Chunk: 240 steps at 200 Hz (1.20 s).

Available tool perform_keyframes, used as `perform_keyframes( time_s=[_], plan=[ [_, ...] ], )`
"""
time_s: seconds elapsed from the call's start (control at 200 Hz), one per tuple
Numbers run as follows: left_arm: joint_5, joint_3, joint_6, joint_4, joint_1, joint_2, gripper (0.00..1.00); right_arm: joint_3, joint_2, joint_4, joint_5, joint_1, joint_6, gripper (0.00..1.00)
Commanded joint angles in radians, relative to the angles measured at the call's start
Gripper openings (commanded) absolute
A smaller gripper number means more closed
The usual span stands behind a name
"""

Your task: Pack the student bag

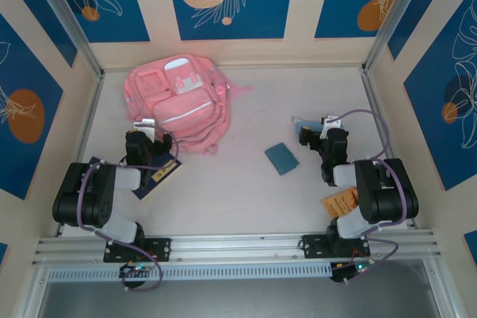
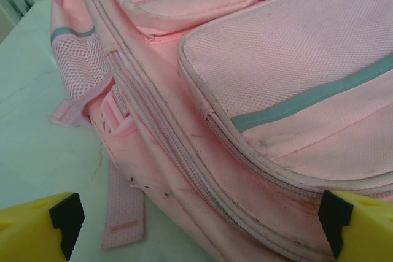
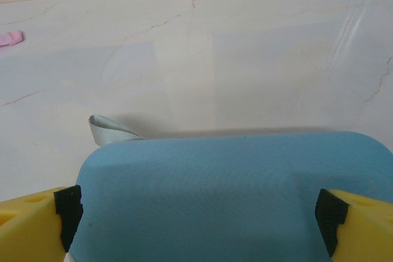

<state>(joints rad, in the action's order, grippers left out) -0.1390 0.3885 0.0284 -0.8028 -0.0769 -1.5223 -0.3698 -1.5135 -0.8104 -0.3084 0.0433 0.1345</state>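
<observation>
The student bag (image 1: pixel 179 98), a large pink backpack, lies flat at the back left of the table. In the left wrist view the student bag (image 2: pixel 258 78) is close up, showing zipped pockets, a pale trim and a loose strap (image 2: pixel 123 213). My left gripper (image 1: pixel 147 141) is at the bag's near edge; seen from the wrist, the left gripper (image 2: pixel 199 222) is open and its yellow fingers hold nothing. My right gripper (image 1: pixel 326 138) is also open. A light-blue pencil case (image 3: pixel 233 194) with a grey loop (image 3: pixel 110 130) lies under the right gripper (image 3: pixel 196 213), between its wide-spread fingers.
A small teal notebook (image 1: pixel 282 159) lies mid-table. Dark blue books lie under the left arm and an orange notebook (image 1: pixel 341 202) beside the right arm. Walls enclose the table on three sides.
</observation>
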Motion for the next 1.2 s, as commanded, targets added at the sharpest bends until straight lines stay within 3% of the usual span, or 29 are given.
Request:
perform_keyframes(
  time_s=[0.0, 0.17, 0.29, 0.42, 0.58, 0.675, 0.74, 1.005, 1.195],
  plan=[
    [-0.004, 0.061, 0.002, 0.11, -0.007, 0.053, 1.0, -0.064, 0.061, 0.077, 0.021, 0.023, -0.043, 0.99],
    [-0.051, 0.098, -0.018, 0.239, -0.008, 0.13, 1.0, -0.149, 0.207, 0.326, -0.061, 0.055, -0.032, 0.99],
    [-0.126, 0.221, -0.142, 0.534, -0.01, 0.203, 1.0, -0.239, 0.336, 0.581, -0.084, 0.073, 0.073, 0.99],
    [-0.066, 0.4, -0.292, 0.857, -0.014, 0.238, 1.0, -0.41, 0.411, 0.938, -0.023, 0.071, 0.211, 0.99],
    [0.054, 0.559, -0.44, 1.004, -0.025, 0.21, 1.0, -0.507, 0.438, 1.118, 0.102, 0.076, 0.309, 0.99],
    [0.187, 0.659, -0.506, 1.026, -0.035, 0.131, 1.0, -0.527, 0.433, 1.162, 0.164, 0.079, 0.361, 0.99],
    [0.219, 0.731, -0.531, 1.034, -0.061, 0.056, 1.0, -0.529, 0.422, 1.17, 0.223, 0.082, 0.383, 0.99],
    [0.158, 1.065, -0.587, 1.094, -0.207, -0.305, 0.9, -0.57, 0.295, 1.204, 0.307, 0.119, 0.433, 0.99],
    [0.085, 1.335, -0.621, 1.22, -0.259, -0.552, 0.85, -0.581, 0.23, 1.197, 0.321, 0.153, 0.453, 0.98]
  ],
)
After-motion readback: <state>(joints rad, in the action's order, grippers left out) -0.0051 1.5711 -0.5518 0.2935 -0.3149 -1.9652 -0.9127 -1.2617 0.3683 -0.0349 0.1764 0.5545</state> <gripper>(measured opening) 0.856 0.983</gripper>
